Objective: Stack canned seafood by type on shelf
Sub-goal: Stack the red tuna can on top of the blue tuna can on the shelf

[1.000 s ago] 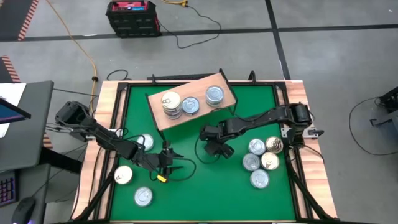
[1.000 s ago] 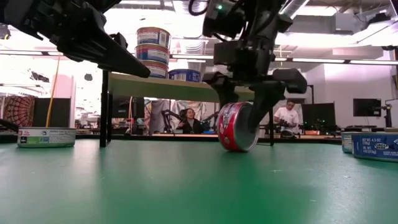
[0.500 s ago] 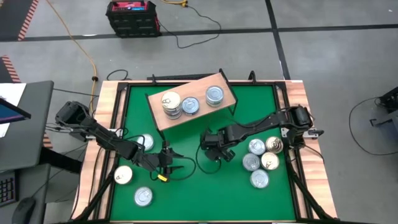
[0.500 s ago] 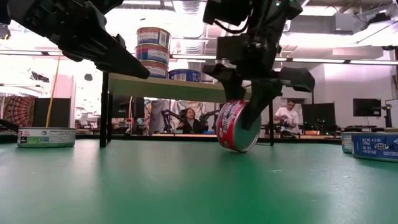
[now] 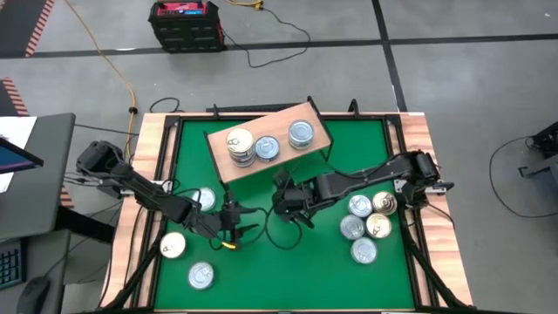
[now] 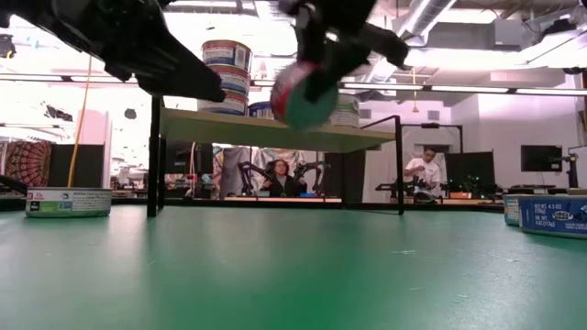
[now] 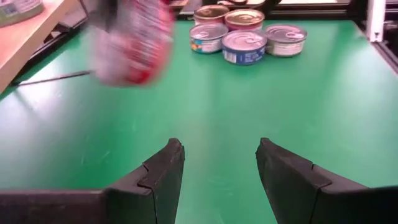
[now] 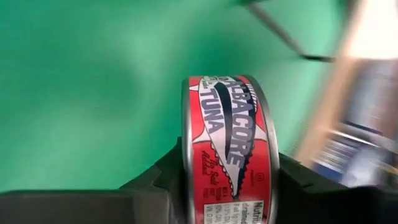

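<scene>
Red tuna can [image 8: 227, 149] is clamped on edge between the right gripper [image 5: 292, 202] fingers, lifted clear of the worktop [image 5: 296, 270], just in front of the shelf [image 5: 261, 166]. Carry-to-shelf step judged underway; laying it flat beside matching cans is needed next. Left gripper [image 7: 219, 163] waits, fingers parted, nothing held.

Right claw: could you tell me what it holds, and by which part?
The right claw grips a red tuna can across its flat faces, on edge.

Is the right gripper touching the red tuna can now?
Touching. In the right wrist view the red tuna can sits on edge between the right gripper's two fingers, pressed by both. The low view shows it lifted off the table.
</scene>
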Action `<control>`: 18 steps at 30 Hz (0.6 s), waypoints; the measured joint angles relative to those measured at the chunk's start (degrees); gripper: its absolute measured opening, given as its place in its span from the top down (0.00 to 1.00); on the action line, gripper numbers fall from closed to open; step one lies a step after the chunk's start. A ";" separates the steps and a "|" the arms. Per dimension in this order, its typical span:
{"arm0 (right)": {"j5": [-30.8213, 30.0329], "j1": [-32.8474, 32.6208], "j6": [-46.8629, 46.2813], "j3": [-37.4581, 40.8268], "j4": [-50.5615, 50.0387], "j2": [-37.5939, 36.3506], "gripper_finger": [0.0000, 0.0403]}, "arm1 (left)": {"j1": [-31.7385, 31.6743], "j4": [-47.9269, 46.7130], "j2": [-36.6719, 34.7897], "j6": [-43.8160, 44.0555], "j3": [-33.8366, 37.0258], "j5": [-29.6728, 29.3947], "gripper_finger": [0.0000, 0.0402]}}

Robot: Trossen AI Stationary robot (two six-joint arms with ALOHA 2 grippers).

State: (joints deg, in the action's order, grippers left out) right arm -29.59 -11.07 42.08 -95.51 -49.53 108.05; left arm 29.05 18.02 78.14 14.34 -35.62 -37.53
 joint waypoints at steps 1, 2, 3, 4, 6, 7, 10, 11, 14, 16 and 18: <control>-1.91 0.23 0.22 -1.39 -0.38 0.00 0.60 | 0.54 0.03 -0.27 -0.65 0.00 0.15 0.52; -3.36 0.50 0.34 -2.75 -0.72 0.00 0.61 | 1.23 0.16 -0.41 -1.62 0.00 0.67 0.52; -4.51 0.84 0.43 -4.14 -1.01 -0.02 0.61 | 2.13 0.22 -0.45 -2.94 0.00 1.51 0.52; -5.44 1.26 0.42 -5.45 -1.47 -0.05 0.61 | 3.06 0.71 -0.45 -4.31 0.23 2.50 0.52; -6.47 2.27 0.40 -7.52 -2.58 -0.09 0.61 | 4.64 3.81 -0.41 -7.28 1.75 5.74 0.52; -6.48 2.86 0.42 -8.33 -2.83 -0.11 0.61 | 5.24 6.32 -0.24 -8.04 2.69 6.88 0.52; -6.51 4.57 0.47 -9.87 -2.93 -0.11 0.58 | 6.55 14.06 -0.49 -9.11 5.32 7.57 0.52; -6.54 5.00 0.80 -10.12 -2.85 -0.11 0.56 | 7.10 15.74 -1.13 -9.54 6.18 7.37 0.52; -6.59 6.48 1.80 -10.18 -1.22 -0.11 0.55 | 8.61 16.52 -3.95 -10.02 8.06 6.46 0.52; -6.55 7.57 1.95 -10.18 0.62 -0.09 0.57 | 9.32 16.61 -5.50 -10.06 9.36 6.12 0.52; -6.54 8.72 2.15 -10.18 2.10 -0.10 0.60 | 9.81 16.47 -6.32 -10.05 10.21 5.98 0.52</control>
State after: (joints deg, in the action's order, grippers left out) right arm -36.13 -2.34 44.23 -105.69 -47.44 107.95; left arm 38.87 34.49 71.83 4.29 -25.41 -31.55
